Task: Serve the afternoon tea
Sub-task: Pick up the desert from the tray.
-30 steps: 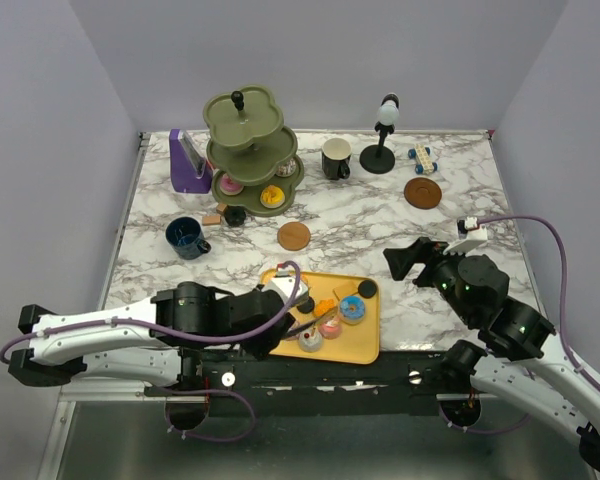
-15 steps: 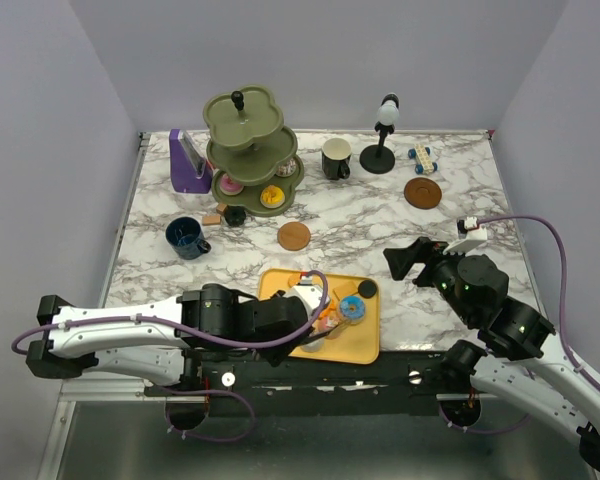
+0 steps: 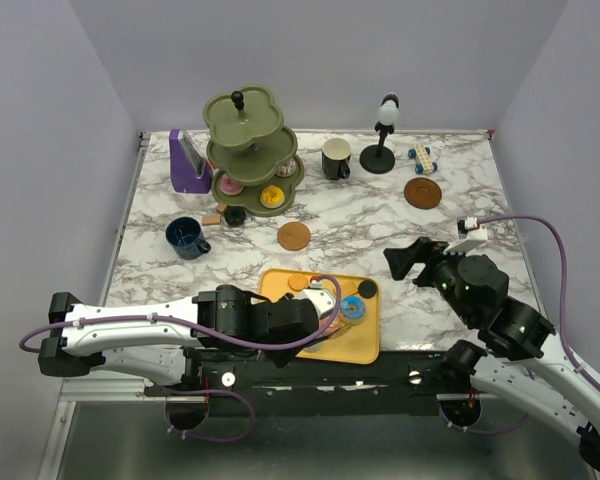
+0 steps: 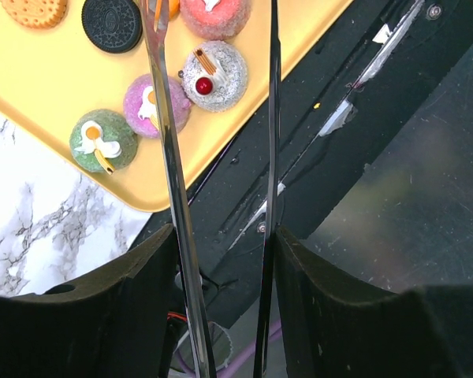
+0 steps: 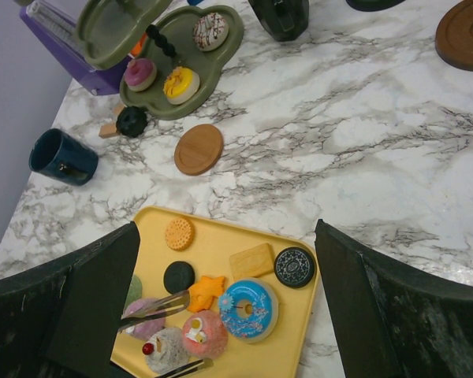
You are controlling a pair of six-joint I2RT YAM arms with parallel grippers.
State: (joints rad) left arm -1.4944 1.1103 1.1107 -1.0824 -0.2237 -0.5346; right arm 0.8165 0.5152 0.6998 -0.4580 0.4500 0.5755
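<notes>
Near the front edge of the white marble-patterned table [image 3: 370, 215], the flat yellow plastic tray [image 5: 221, 236] is carrying most of the toy treats: a blue-iced doughnut [image 5: 247, 309], a pink-frosted cupcake [image 4: 217, 12], a white cupcake with a red cherry [image 4: 214, 75], purple and green cupcakes, and several biscuits. By that count the serving is looking barely begun. At the back left, the olive-green three-tier stand [image 3: 245, 125] is holding only a few sweets, all on its bottom tier, and its upper tiers are showing bare as far as can be seen. The dark-blue mug [image 3: 185, 237] is standing on bare table at the left, and the black cream-lined mug [image 3: 335, 158] is sitting near the stand. Neither is resting on a round brown coaster: one coaster [image 3: 293, 236] is lying mid-table, the other [image 3: 423, 192] toward the right. The left gripper [image 5: 202, 329] is reaching over the tray, its long thin jaws standing apart and straddling the pink and cherry cupcakes without clamping either. The right gripper [image 3: 408, 258] is hovering over the table's right side, jaws spread wide and holding nothing. Most treats are awaiting transfer, and both mugs are awaiting coasters.
</notes>
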